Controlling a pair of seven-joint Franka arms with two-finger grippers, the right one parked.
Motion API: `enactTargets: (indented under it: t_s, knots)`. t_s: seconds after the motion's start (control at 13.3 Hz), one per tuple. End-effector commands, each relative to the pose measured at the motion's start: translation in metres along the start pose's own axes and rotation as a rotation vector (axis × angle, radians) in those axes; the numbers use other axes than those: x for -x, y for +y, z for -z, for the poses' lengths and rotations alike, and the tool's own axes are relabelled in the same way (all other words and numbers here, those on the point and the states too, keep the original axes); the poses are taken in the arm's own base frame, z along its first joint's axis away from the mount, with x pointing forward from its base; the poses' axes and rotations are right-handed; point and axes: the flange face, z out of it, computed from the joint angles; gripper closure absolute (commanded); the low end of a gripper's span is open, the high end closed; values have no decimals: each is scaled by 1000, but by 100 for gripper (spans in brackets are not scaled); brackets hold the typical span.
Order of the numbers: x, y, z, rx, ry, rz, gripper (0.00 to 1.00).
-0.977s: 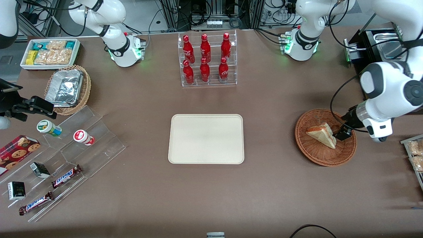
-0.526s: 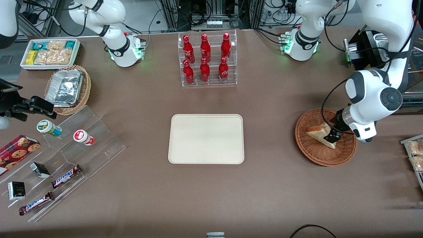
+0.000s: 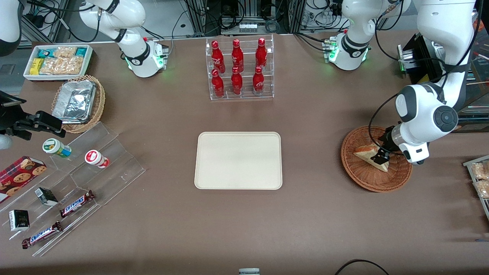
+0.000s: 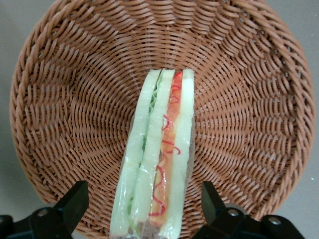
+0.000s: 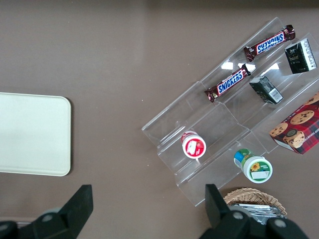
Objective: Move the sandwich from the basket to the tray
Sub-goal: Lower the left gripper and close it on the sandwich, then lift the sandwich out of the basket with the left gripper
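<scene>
A wide brown table (image 3: 160,236) with a matte top fills almost the whole scene, evenly lit from above, with only soft shadows under what stands on it. Along the edge farthest from the front camera runs a metal frame (image 3: 244,11) hung with black cables (image 3: 183,15) and a power strip (image 3: 249,26) (the floor there looks pale grey). A black cable (image 3: 359,264) loops onto the nearest edge.
</scene>
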Motion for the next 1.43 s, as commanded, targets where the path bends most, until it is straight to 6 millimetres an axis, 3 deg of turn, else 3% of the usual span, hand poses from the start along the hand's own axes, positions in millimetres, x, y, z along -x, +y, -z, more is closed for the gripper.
enactTargets:
  t_s: [0.0,0.08,0.15,0.23,0.45,0.75,1.05,1.35]
  knots:
    - [3,2,-8,8,-3,19,0]
    - [3,4,-8,12,-1,21,5]
    - [3,4,-11,10,-3,33,22]
    - [3,5,-11,11,-3,39,48]
    - [6,7,-6,12,-3,35,86]
    - [15,10,18,0,-4,8,87]
    - [35,21,100,-54,-21,-60,87]
    - [113,67,168,-136,70,-246,87]
